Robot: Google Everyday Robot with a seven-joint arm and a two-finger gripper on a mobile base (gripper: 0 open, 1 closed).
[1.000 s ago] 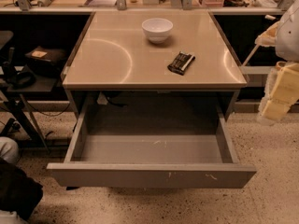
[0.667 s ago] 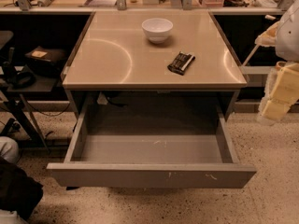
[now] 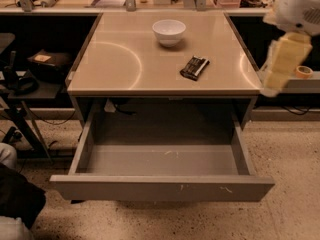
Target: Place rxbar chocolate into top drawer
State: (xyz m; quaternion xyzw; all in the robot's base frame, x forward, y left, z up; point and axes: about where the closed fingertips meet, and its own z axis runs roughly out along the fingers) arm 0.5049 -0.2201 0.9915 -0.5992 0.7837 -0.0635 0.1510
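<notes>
Rxbar chocolate (image 3: 194, 67) lies flat on counter (image 3: 115, 69), right of centre, turned at an angle, between middle and right edge. White bowl (image 3: 169, 32) sits behind it near back edge, apart from bar. Top drawer (image 3: 162, 188) is pulled open under front edge, scuffed front panel toward you. Your arm (image 3: 300, 6) comes in past back right corner. Gripper (image 3: 281, 66) hangs down outside right edge, off counter, well apart from bar. It is released.
</notes>
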